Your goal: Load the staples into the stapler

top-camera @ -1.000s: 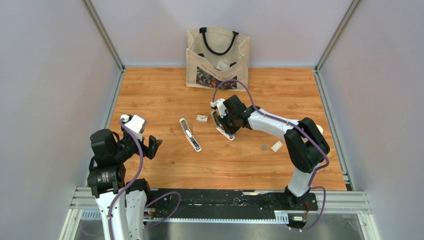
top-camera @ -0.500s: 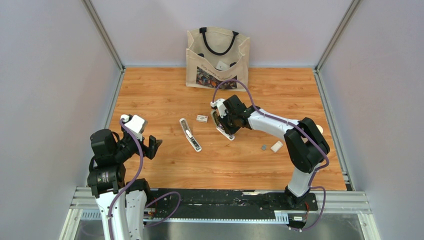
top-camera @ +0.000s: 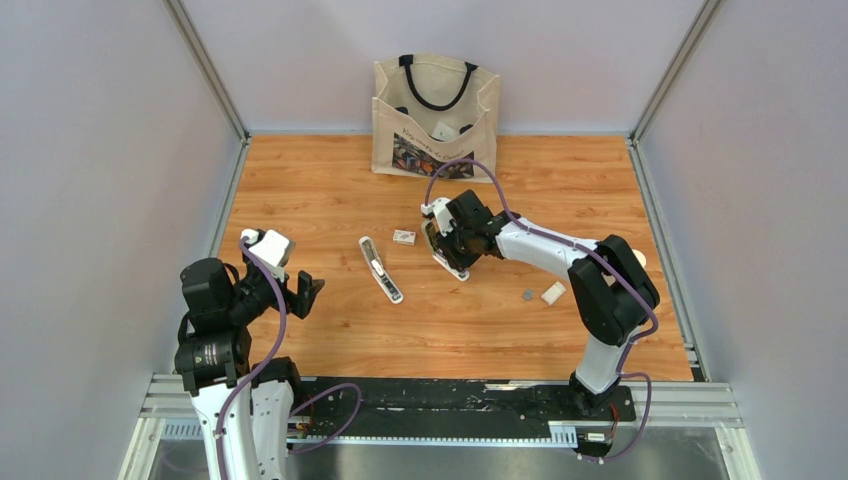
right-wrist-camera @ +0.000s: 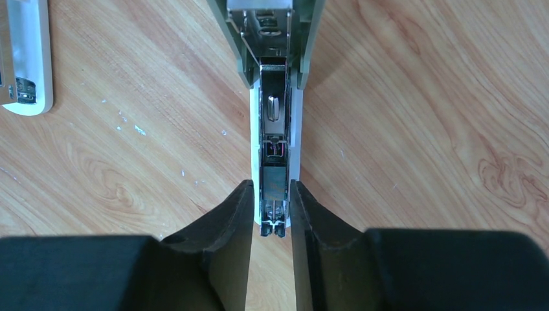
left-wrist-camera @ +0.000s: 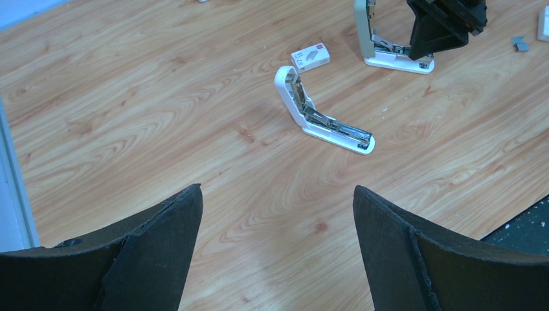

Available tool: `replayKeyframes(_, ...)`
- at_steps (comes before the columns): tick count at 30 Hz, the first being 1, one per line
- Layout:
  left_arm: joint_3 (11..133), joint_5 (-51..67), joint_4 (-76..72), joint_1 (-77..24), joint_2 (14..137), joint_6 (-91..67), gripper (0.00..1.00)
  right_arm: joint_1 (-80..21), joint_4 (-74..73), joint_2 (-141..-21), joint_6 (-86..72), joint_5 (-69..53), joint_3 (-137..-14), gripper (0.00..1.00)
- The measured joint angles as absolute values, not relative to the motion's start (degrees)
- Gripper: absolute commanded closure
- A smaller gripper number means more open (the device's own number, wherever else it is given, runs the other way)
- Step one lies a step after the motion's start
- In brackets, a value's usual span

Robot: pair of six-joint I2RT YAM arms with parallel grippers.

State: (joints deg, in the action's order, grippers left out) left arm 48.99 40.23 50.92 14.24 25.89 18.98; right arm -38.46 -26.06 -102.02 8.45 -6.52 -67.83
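Top external view, starting from the left: my left gripper (top-camera: pixel 308 290) hangs over the near-left part of the counter (top-camera: pixel 300 190). The left wrist view shows its fingers spread wide with nothing between them. I judge it waits there so that it does not block the work in the middle.

To its right the middle stapler (top-camera: pixel 381 270) lies on the wood with its top part swung up, so the metal channel is exposed. Nothing holds it. Just behind it sits a small white staple box (top-camera: pixel 404 237).

Further right is the right stapler (top-camera: pixel 455 267), which is also opened. My right gripper (top-camera: pixel 443 243) is down on it. In the right wrist view the two fingers (right-wrist-camera: pixel 236 220) stand narrow, one on each side of the front end of the base, and they seem to touch the channel, but I cannot tell if they press on anything or are letting go. I take it that this gripper is there to put a strip of staples into the open channel. Inside the channel there is a grey block, which is this strip of staples.

More staples (top-camera: pixel 527 295) lie further right on the counter, near the elbow of my right arm. They are just beside a small white piece (top-camera: pixel 553 292) and apart from both staplers. In my judgement the loading is not yet done. The strip there is tiny and flat on the wood, so picking it would be delicate.
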Motion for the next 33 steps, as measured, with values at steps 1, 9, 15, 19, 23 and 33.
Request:
replayKeyframes(1, 49.0, 40.2, 50.9, 14.2, 25.9, 19.0, 0.07, -38.5, -26.1, -102.0, 8.5, -6.5, -67.8, 0.69)
replayKeyframes(9, 49.0, 40.2, 50.9, 14.3, 25.9, 19.0, 0.06, -37.8, -27.8, -99.0, 10.7, -6.3, -67.8, 0.6)
replayKeyframes(15, 49.0, 40.2, 50.9, 14.3, 25.9, 19.0, 0.06, -33.1, -31.1, -89.8, 17.5, -7.2, -67.6, 0.53)
replayKeyframes(19, 49.0, 40.2, 50.9, 14.3, 25.8, 19.0, 0.06, -27.7, -33.5, -85.2, 22.6, -8.0, -64.4, 0.53)
replayKeyframes(23, 49.0, 40.4, 50.9, 14.3, 25.3, 19.0, 0.06, -22.4, -38.1, -83.7, 26.9, -8.1, -58.6, 0.54)
replayKeyframes(33, 49.0, 41.5, 50.9, 14.3, 23.7, 19.0, 0.05, -19.1, -43.3, -78.3, 32.9, -3.5, -47.9, 0.54)
